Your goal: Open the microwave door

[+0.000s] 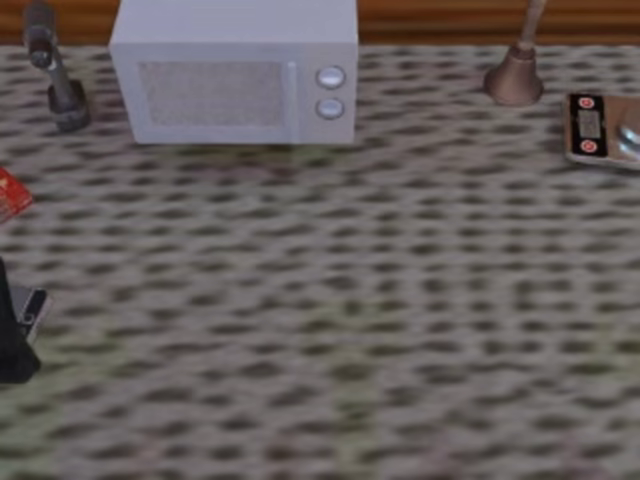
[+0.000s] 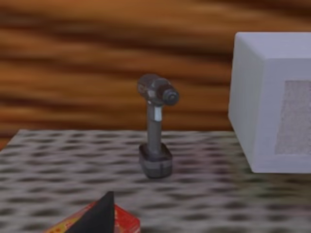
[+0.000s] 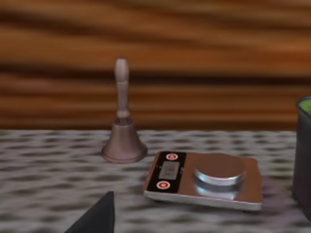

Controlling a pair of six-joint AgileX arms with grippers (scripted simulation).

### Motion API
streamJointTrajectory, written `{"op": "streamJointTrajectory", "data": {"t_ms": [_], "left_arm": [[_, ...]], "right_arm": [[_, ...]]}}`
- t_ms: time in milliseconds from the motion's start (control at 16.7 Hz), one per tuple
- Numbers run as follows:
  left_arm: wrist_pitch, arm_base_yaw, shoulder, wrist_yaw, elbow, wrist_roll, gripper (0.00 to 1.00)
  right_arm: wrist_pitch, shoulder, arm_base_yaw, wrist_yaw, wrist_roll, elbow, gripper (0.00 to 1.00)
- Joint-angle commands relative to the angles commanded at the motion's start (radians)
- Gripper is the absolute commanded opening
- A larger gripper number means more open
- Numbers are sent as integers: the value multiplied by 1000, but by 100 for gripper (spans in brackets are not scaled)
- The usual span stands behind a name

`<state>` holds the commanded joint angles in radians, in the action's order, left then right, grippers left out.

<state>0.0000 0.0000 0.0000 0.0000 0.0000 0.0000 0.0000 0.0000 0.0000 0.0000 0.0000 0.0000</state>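
Observation:
The pale grey-white microwave (image 1: 235,30) stands at the back of the table, left of centre, and its corner (image 2: 262,97) also shows in the left wrist view. The microwave door (image 1: 210,95) with its speckled mesh window lies flush and closed. Its thin handle (image 1: 291,95) runs beside two round knobs (image 1: 330,92). My left gripper (image 1: 22,318) sits at the table's left edge, far in front of the microwave. One dark fingertip (image 2: 103,213) shows, spread wide with nothing held. My right gripper is outside the top view; its one fingertip (image 3: 102,216) shows, also spread wide.
A grey power drill (image 1: 58,85) stands left of the microwave. A red box (image 1: 12,195) lies at the left edge. A bronze hand bell (image 1: 515,75) and a kitchen scale (image 1: 600,130) sit at the back right. A dark container (image 3: 303,155) stands beside the scale.

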Motion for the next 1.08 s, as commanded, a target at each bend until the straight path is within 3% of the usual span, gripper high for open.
{"op": "streamJointTrajectory", "data": {"t_ms": [240, 480, 720, 1080], "left_arm": [[-24, -10, 30, -5, 29, -6, 100], [-152, -66, 217, -35, 208, -46, 100], [-337, -154, 556, -80, 544, -123, 100], [-634, -312, 1179, -154, 1232, -279, 100]], "right_arm": [[0, 0, 0, 0, 0, 0, 100], [0, 0, 0, 0, 0, 0, 100], [0, 0, 0, 0, 0, 0, 100], [0, 0, 0, 0, 0, 0, 100]]}}
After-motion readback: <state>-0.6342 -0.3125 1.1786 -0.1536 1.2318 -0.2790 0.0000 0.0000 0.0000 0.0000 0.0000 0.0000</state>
